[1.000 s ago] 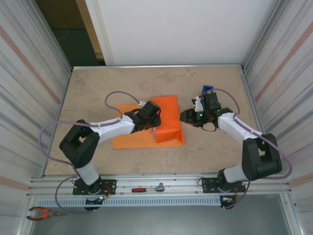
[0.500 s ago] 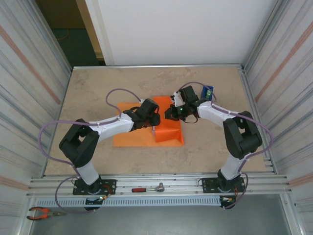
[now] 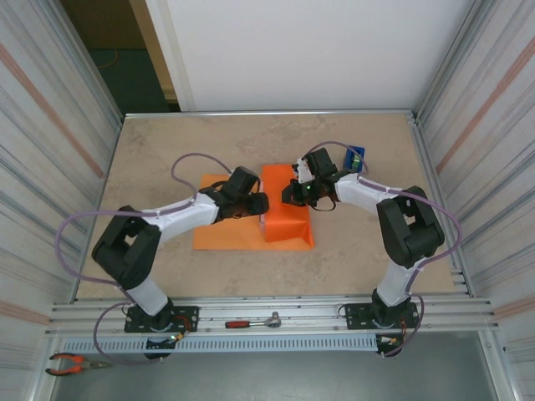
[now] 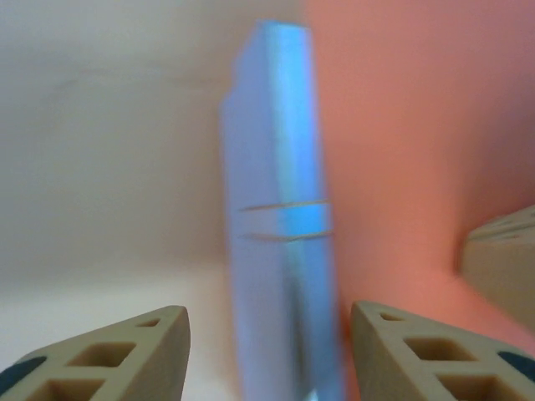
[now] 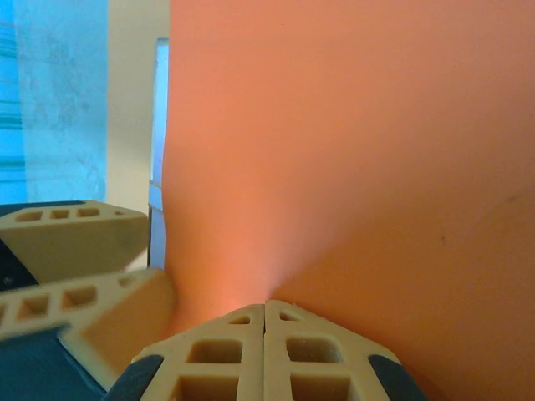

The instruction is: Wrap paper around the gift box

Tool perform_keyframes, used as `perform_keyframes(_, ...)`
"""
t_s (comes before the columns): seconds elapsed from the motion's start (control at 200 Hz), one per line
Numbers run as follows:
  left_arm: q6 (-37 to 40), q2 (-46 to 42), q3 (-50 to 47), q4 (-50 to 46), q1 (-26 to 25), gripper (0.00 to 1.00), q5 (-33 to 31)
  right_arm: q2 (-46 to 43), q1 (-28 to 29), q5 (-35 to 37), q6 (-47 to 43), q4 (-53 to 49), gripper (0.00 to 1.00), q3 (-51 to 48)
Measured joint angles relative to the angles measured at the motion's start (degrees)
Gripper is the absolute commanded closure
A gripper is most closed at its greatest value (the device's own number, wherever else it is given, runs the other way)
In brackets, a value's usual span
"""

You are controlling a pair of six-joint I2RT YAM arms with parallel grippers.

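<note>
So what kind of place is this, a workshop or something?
Likely a robot test cell: ribbed metal side panels, an aluminium rail at the front, and a ratchet and pliers lying by it.

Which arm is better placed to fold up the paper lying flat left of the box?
Probably left: the left gripper is open at the box edge, over that flat paper. The right gripper is shut against the paper folded over the box.

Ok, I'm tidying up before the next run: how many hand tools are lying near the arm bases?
2: a red-handled ratchet on the near rail, centre, and orange-handled pliers at the near left corner, below it. Others could be hidden under the arms.
</note>
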Motion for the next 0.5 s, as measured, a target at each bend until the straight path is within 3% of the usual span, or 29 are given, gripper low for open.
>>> perform_keyframes(0.125,-0.42,-8.85,-7.02,-1.51,8.28,0.29,0.7,-0.31,0.0,0.07,0.81,0.98,1.0,-0.66)
perform_keyframes(0.301,-0.85,-18.23,-17.4,-2.36,20.85,0.24,2.4,-0.63,0.0,0.04,1.03,2.19,1.0,-1.49)
perform_keyframes(0.501,-0.76,-18.78,-24.22,-2.29,25.73,0.21,4.92,-0.74,0.0,0.0,1.05,2.99,1.0,-2.01)
